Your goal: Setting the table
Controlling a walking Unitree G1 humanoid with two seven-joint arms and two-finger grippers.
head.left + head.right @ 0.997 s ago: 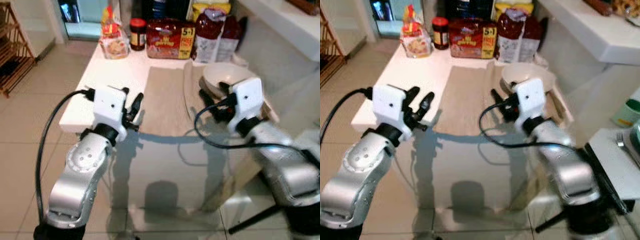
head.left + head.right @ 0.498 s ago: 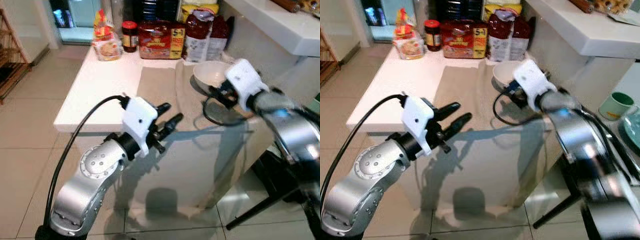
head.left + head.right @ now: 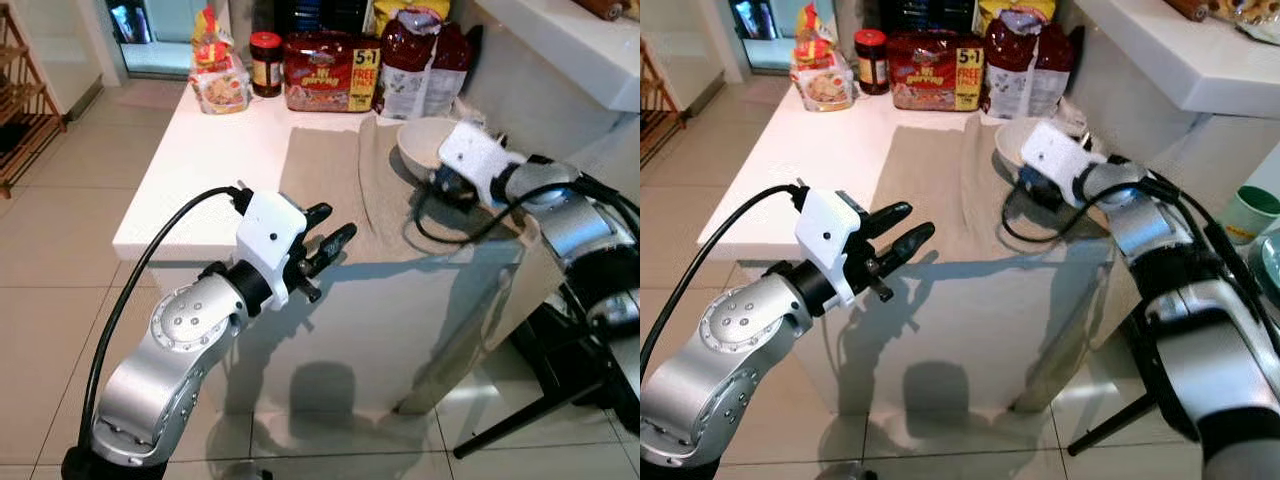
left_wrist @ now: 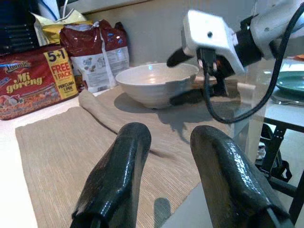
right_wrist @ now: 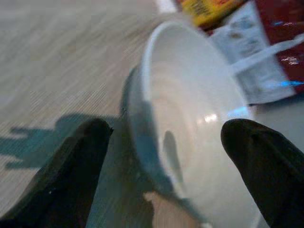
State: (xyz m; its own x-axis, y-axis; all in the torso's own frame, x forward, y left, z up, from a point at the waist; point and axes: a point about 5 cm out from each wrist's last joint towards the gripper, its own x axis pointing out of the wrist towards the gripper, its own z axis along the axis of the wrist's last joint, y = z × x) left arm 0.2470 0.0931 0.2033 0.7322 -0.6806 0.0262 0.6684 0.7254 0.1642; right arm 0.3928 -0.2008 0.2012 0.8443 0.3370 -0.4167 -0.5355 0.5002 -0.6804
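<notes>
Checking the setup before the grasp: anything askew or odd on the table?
Yes. The mat is not flat: a raised fold runs along it beside the bowl, and its near edge hangs over the table edge. Nothing looks spilled or broken.

White table [image 3: 770, 190] under a beige cloth [image 3: 940, 180] hanging over the near edge. Far right on the cloth, a white bowl [image 3: 1012, 142], with the right gripper [image 3: 1032, 186] at its near rim, fingers hidden. Left gripper [image 3: 902, 232] near the front edge, fingers parted, holding nothing. Along the far edge, a jar [image 3: 872, 62], a red noodle pack [image 3: 937, 70] and bags [image 3: 1025, 65]. Green cup [image 3: 1246, 214] far right.
</notes>
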